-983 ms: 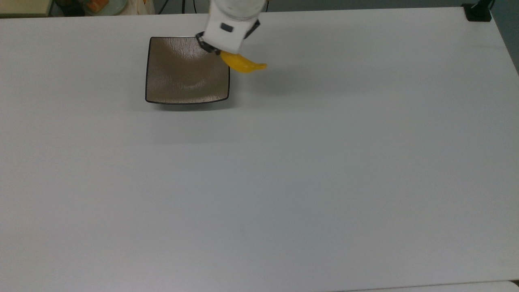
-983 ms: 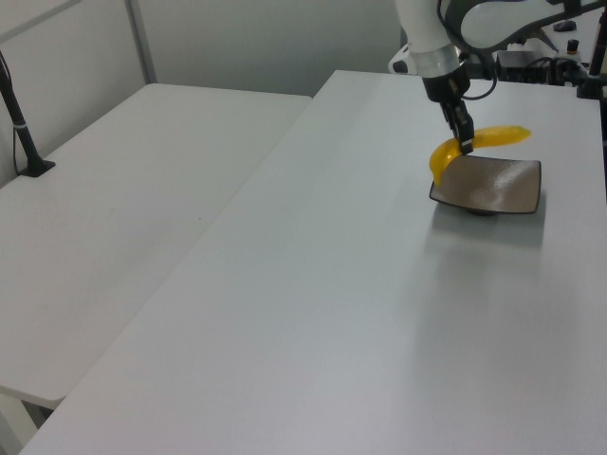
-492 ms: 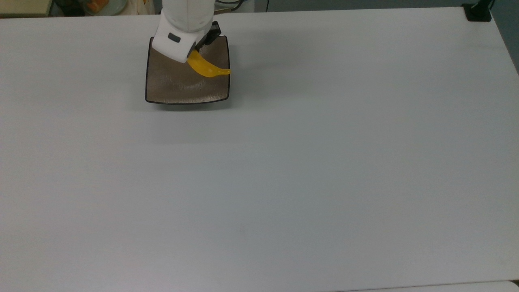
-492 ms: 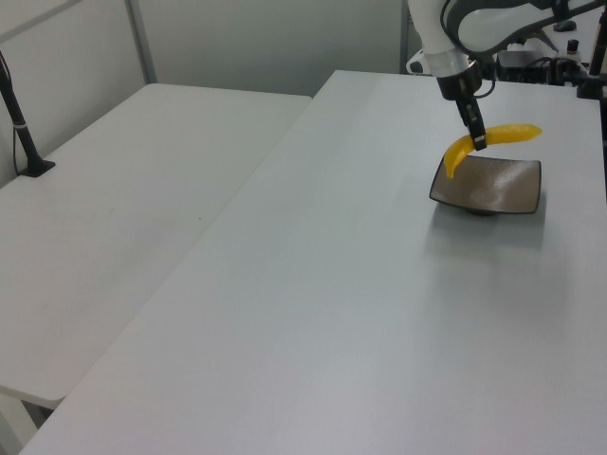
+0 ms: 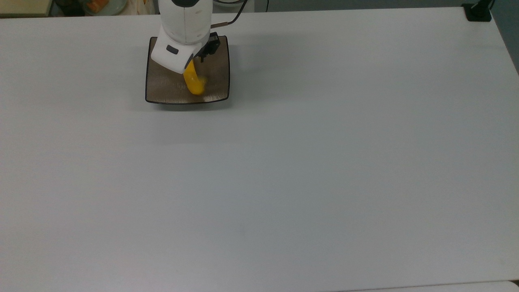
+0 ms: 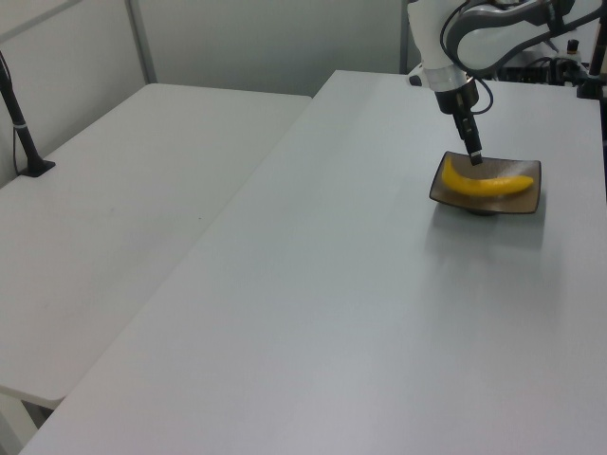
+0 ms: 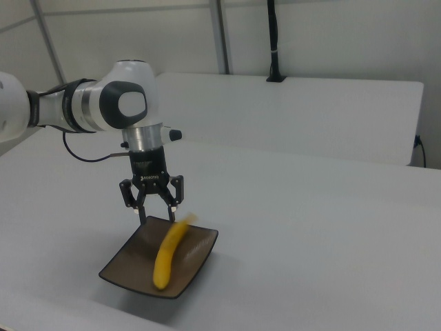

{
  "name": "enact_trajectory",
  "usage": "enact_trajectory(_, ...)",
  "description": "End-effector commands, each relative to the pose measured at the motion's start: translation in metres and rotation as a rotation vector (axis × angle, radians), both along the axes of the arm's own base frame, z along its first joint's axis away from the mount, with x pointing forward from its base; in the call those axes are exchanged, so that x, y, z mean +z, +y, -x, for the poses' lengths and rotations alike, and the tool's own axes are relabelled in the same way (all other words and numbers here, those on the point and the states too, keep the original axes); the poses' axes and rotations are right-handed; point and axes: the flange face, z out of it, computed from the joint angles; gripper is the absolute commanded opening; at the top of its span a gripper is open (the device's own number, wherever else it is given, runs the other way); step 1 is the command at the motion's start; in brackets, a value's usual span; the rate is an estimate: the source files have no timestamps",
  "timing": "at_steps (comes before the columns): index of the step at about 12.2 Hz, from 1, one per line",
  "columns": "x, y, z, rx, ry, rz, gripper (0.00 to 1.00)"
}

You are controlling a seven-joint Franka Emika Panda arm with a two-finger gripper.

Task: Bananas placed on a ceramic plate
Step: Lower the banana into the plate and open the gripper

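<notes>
Released. Half a second ago clamped in the tool [image 7: 152, 205] and hanging above the ceramic plate [image 7: 117, 269]; now let go and lying in the dish. In the right view, fingers [image 7: 129, 200] spread wide with nothing between them, parked just above the plate's far rim, the bananas [image 7: 165, 259] below and apart from them. Upper end of the fruit smeared in the right view, lower end smeared in the top view, so probably caught mid-settle, not yet at rest.

In the top view, plate near 11 o'clock on the table [image 5: 284, 170], and the bananas [image 5: 193, 83] running from the plate's middle toward its 6 o'clock edge, partly hidden under the white wrist. In the left view, bananas [image 6: 487, 184] stretched across the ceramic plate [image 6: 531, 198] from roughly 9 to 3 o'clock, curve sagging toward the dish floor, both ends inside the rim as far as can be told. Tool [image 6: 473, 157] there poised just above the fruit's 9 o'clock end, not touching.

Meaning for the task: goal essentially met, judging by the fruit sitting wholly on the plate. Remaining: wait for the rocking to stop, then lift straight up and away. Main risk a roll or slide on the glossy upturned surface; slight, given the dished shape.
</notes>
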Motion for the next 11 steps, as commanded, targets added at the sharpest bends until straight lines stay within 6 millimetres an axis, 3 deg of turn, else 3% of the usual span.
enact_trajectory(1, 0.015, 0.001, -0.001, -0.052, -0.06, 0.012, 1.0)
enact_trajectory(3, 0.034, 0.009, -0.005, -0.122, -0.108, 0.006, 1.0)
enact_trajectory(7, 0.07, 0.05, -0.022, -0.367, -0.261, -0.166, 1.0)
enact_trajectory(11, 0.098, 0.076, -0.015, -0.451, -0.352, -0.178, 1.0)
